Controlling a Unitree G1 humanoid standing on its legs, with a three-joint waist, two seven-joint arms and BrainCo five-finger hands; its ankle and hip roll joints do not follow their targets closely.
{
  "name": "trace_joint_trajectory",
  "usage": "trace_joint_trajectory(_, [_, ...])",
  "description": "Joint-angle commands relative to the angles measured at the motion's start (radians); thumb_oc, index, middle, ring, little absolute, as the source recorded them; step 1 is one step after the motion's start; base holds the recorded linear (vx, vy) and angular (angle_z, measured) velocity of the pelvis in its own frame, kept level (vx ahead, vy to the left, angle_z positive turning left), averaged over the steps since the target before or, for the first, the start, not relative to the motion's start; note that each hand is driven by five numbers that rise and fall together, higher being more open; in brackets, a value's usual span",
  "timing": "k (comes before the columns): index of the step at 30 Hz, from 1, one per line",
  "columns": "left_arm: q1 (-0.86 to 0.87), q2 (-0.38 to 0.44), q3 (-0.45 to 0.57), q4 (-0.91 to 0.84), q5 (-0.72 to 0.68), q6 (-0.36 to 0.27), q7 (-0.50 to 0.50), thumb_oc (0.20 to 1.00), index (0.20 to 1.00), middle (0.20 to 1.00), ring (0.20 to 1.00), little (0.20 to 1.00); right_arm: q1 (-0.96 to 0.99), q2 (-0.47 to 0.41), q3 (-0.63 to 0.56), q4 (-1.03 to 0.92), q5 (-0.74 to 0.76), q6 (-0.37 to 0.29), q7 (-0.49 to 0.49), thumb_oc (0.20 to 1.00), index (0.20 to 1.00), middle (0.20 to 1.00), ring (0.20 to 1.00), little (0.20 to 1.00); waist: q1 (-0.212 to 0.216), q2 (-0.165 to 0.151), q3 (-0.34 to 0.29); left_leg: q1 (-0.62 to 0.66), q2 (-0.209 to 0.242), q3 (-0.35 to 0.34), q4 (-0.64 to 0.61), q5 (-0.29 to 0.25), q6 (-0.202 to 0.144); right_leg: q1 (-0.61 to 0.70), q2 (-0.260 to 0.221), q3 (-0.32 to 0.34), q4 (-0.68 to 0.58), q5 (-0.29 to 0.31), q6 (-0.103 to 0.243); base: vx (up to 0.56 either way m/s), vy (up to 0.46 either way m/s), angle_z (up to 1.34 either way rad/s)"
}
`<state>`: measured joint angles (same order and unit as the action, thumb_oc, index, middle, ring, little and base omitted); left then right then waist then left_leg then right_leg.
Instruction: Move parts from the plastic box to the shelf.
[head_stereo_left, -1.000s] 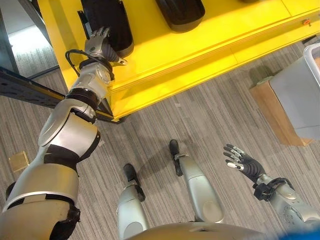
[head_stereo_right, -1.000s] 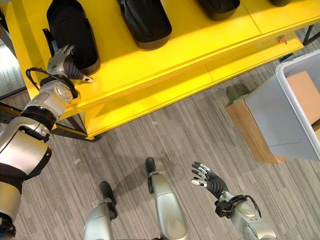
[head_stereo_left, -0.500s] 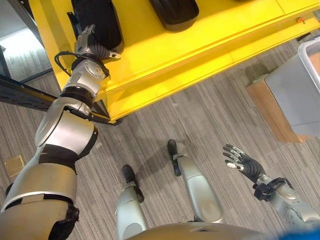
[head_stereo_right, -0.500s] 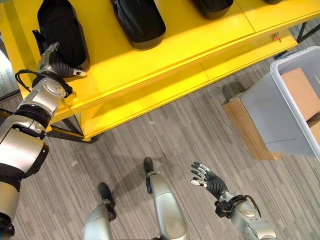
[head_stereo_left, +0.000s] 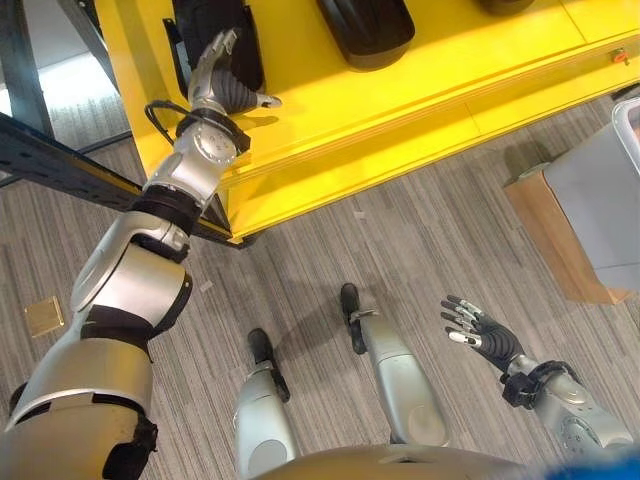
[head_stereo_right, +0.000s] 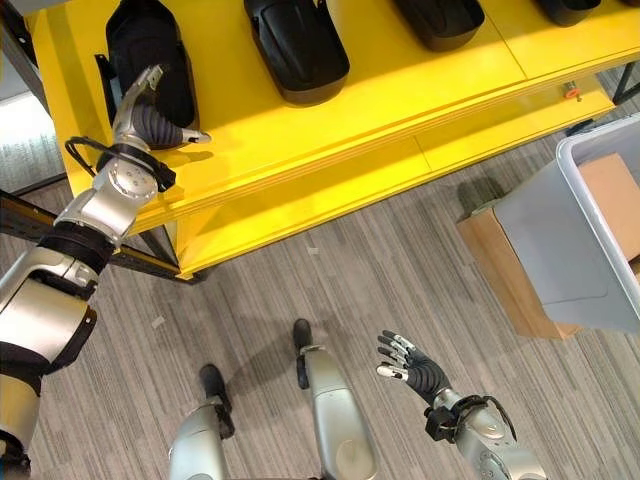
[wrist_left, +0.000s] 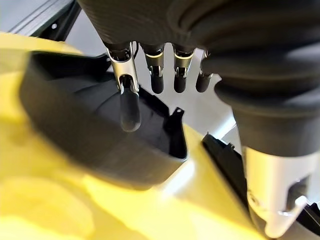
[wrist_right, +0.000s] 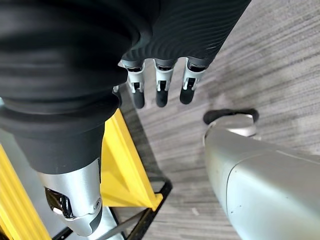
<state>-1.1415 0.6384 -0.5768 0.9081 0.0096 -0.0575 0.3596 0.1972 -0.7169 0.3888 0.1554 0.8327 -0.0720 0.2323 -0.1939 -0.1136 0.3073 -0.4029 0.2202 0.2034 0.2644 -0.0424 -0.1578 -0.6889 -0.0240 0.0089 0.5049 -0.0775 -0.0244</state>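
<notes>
Several black moulded parts lie in a row on the yellow shelf. The leftmost part sits at the shelf's left end, a second part to its right. My left hand is open at the leftmost part's near right edge, fingers straight and thumb stuck out sideways. In the left wrist view its fingers hover over that part without curling round it. My right hand is open and holds nothing, low over the floor at the lower right.
A grey plastic box stands at the right edge, beside a brown cardboard box. A dark metal rail runs past the shelf's left corner. Striped grey carpet lies between the shelf and me.
The camera has shifted. My left hand has lifted from the leftmost part's near edge. My right hand has stayed in place.
</notes>
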Motion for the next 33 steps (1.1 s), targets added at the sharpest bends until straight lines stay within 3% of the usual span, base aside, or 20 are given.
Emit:
trace_joint_trajectory(1, [0.042,0.012,0.16,-0.155,-0.06,-0.07,0.066,1.0,1.0,1.0,1.0,1.0,-0.005,-0.012,-0.031,-0.017,0.027,-0.048,-0.005,1.0,1.0,1.0,1.0,1.0,-0.013,0.027,0.039,0.024,0.058,-0.12,0.085,-0.04,-0.048,-0.008,-0.103,0.064,0.084,-0.021,0.144,-0.11,-0.032,0.0])
trace_joint_trajectory(2, [0.059,0.008,0.173,-0.19,-0.063,-0.075,0.072,1.0,1.0,1.0,1.0,1.0,-0.006,-0.011,-0.033,-0.019,0.023,-0.049,-0.008,1.0,1.0,1.0,1.0,1.0,-0.011,0.024,0.041,0.011,0.055,-0.121,0.082,-0.015,-0.045,-0.016,-0.103,0.067,0.07,0.008,0.139,-0.09,-0.015,0.18])
trace_joint_trajectory(6, [0.15,-0.042,0.241,-0.358,-0.103,-0.108,0.097,1.0,1.0,1.0,1.0,1.0,-0.015,-0.007,-0.031,-0.028,0.004,-0.055,-0.024,1.0,1.0,1.0,1.0,1.0,-0.002,0.023,0.051,0.022,0.051,-0.126,0.083,-0.019,-0.041,0.0,-0.106,0.064,0.07,0.007,0.136,-0.04,0.009,0.19])
trace_joint_trajectory(13, [0.346,-0.029,0.311,-0.625,0.05,-0.125,0.088,1.0,1.0,1.0,1.0,1.0,-0.039,0.016,-0.036,-0.025,-0.014,-0.066,-0.03,1.0,1.0,1.0,1.0,1.0,0.016,0.026,0.059,0.043,0.051,-0.128,0.071,-0.023,-0.037,0.022,-0.104,0.063,0.059,0.008,0.133,0.0,0.0,-0.01])
trace_joint_trajectory(18, [0.499,-0.027,0.349,-0.769,0.066,-0.168,0.057,1.0,1.0,1.0,1.0,1.0,-0.05,0.031,-0.037,-0.035,-0.02,-0.075,-0.033,1.0,1.0,1.0,1.0,1.0,0.03,0.029,0.063,0.064,0.05,-0.13,0.06,-0.018,-0.034,0.044,-0.104,0.058,0.056,0.005,0.131,0.0,0.0,-0.01])
trace_joint_trajectory(19, [0.542,-0.022,0.357,-0.805,0.034,-0.192,0.035,1.0,1.0,1.0,1.0,1.0,-0.05,0.034,-0.039,-0.04,-0.02,-0.077,-0.032,1.0,1.0,1.0,1.0,1.0,0.035,0.031,0.064,0.071,0.049,-0.131,0.055,-0.017,-0.034,0.053,-0.103,0.059,0.051,0.005,0.13,0.0,0.0,0.0])
trace_joint_trajectory(20, [0.641,-0.032,0.371,-0.876,-0.124,-0.256,-0.038,1.0,1.0,1.0,1.0,1.0,-0.051,0.043,-0.042,-0.045,-0.029,-0.081,-0.037,1.0,1.0,1.0,1.0,1.0,0.048,0.039,0.065,0.09,0.05,-0.136,0.042,-0.009,-0.033,0.073,-0.104,0.054,0.044,0.007,0.128,0.0,0.0,0.0])
trace_joint_trajectory(22, [0.742,-0.047,0.384,-0.933,-0.284,-0.29,-0.106,1.0,1.0,1.0,1.0,1.0,-0.051,0.047,-0.039,-0.06,-0.039,-0.086,-0.04,1.0,1.0,1.0,1.0,1.0,0.058,0.049,0.063,0.12,0.052,-0.139,0.017,0.003,-0.032,0.098,-0.101,0.053,0.036,0.009,0.126,0.0,-0.003,-0.02])
trace_joint_trajectory(25, [0.897,-0.051,0.406,-1.04,-0.452,-0.299,-0.205,1.0,1.0,1.0,1.0,1.0,-0.052,0.052,-0.05,-0.075,-0.054,-0.093,-0.048,1.0,1.0,1.0,1.0,1.0,0.074,0.065,0.052,0.174,0.056,-0.146,-0.035,0.028,-0.029,0.153,-0.093,0.046,0.011,0.009,0.125,0.04,-0.019,0.05])
trace_joint_trajectory(26, [0.999,-0.065,0.403,-1.087,-0.586,-0.297,-0.282,1.0,1.0,1.0,1.0,1.0,-0.057,0.056,-0.056,-0.083,-0.067,-0.102,-0.058,1.0,1.0,1.0,1.0,1.0,0.088,0.08,0.037,0.212,0.063,-0.152,-0.078,0.057,-0.025,0.194,-0.086,0.039,-0.016,0.009,0.126,0.07,-0.025,0.12])
trace_joint_trajectory(28, [1.052,-0.064,0.406,-1.109,-0.607,-0.288,-0.303,1.0,1.0,1.0,1.0,1.0,-0.057,0.063,-0.062,-0.083,-0.068,-0.107,-0.063,1.0,1.0,1.0,1.0,1.0,0.093,0.092,0.026,0.232,0.062,-0.156,-0.108,0.076,-0.022,0.213,-0.083,0.035,-0.035,0.017,0.126,0.06,-0.008,0.12])
trace_joint_trajectory(31, [1.262,-0.072,0.413,-1.142,-0.702,-0.256,-0.407,1.0,1.0,1.0,1.0,1.0,-0.034,0.085,-0.119,-0.099,-0.08,-0.134,-0.062,1.0,1.0,1.0,1.0,1.0,0.119,0.139,-0.037,0.319,0.067,-0.172,-0.231,0.16,-0.008,0.327,-0.091,-0.012,-0.126,0.021,0.136,0.06,0.005,0.17])
trace_joint_trajectory(33, [1.318,-0.084,0.411,-1.125,-0.774,-0.251,-0.446,1.0,1.0,1.0,1.0,1.0,-0.028,0.093,-0.124,-0.11,-0.086,-0.147,-0.063,1.0,1.0,1.0,1.0,1.0,0.126,0.151,-0.052,0.341,0.073,-0.182,-0.25,0.188,-0.007,0.356,-0.09,-0.024,-0.135,0.015,0.135,0.02,-0.015,0.29])
